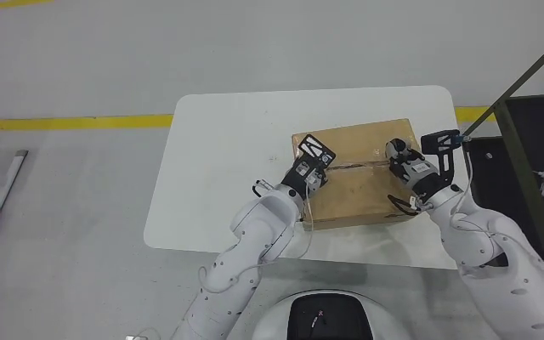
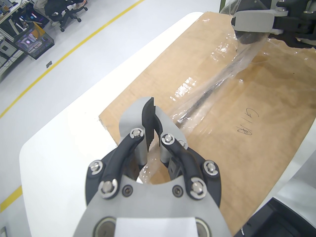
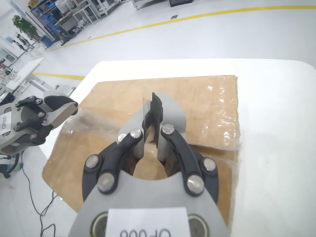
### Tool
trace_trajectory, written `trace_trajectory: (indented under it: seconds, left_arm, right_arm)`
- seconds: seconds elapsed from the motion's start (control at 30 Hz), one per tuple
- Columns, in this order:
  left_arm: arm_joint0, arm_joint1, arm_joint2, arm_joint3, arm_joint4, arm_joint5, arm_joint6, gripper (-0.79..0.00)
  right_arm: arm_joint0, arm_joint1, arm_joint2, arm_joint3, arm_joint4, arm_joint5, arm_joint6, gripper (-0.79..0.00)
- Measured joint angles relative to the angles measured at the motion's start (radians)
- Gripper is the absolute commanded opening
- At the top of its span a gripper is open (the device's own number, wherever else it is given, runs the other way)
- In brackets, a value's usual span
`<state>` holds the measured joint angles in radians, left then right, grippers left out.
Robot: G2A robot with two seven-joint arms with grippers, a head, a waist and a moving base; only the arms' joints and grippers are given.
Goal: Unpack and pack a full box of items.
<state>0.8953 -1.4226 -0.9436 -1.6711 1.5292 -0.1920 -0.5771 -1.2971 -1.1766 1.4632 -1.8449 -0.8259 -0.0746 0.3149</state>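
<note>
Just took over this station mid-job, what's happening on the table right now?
Both arms are over the closed cardboard box on the white table. The right end effector is shut on a strip of clear tape lifted off the top seam; the left end effector sits shut at the seam's other end. The flaps are not yet open.

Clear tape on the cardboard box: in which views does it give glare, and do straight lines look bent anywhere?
Left wrist view: bright glare patches on the clear tape along the cardboard box. Right wrist view: glare on the tape near one box edge; the yellow floor line bows. Top view: no strong glare on the box.
</note>
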Motion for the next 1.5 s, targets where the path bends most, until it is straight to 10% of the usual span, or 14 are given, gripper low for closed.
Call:
trace_trajectory:
  seconds: [0.4, 0.63, 1.0, 1.3, 1.37, 1.5]
  left_arm:
    - [-0.002, -0.010, 0.020, 0.047, 0.021, -0.012, -0.031, -0.785]
    - [-0.005, -0.015, 0.021, 0.053, 0.023, -0.015, -0.039, -0.785]
    - [0.000, -0.020, 0.019, 0.052, 0.027, -0.023, -0.035, -0.785]
    - [0.003, -0.024, 0.013, 0.043, 0.026, -0.039, -0.028, -0.397]
    - [0.004, -0.024, 0.012, 0.042, 0.025, -0.045, -0.027, -0.089]
    - [0.005, -0.025, 0.010, 0.042, 0.026, -0.050, -0.026, -0.018]
  right_arm:
    - [0.006, -0.001, -0.006, 0.002, -0.013, 0.000, 0.013, -0.785]
    - [0.001, 0.000, 0.007, -0.017, -0.005, 0.006, 0.032, -0.576]
    - [-0.034, 0.004, 0.056, -0.046, 0.016, 0.016, 0.065, -0.579]
    - [-0.072, 0.009, 0.111, -0.064, 0.023, 0.028, 0.090, -0.757]
    - [-0.080, 0.010, 0.125, -0.066, 0.025, 0.039, 0.092, -0.763]
    - [-0.093, 0.010, 0.153, -0.066, 0.053, 0.057, 0.086, -0.785]
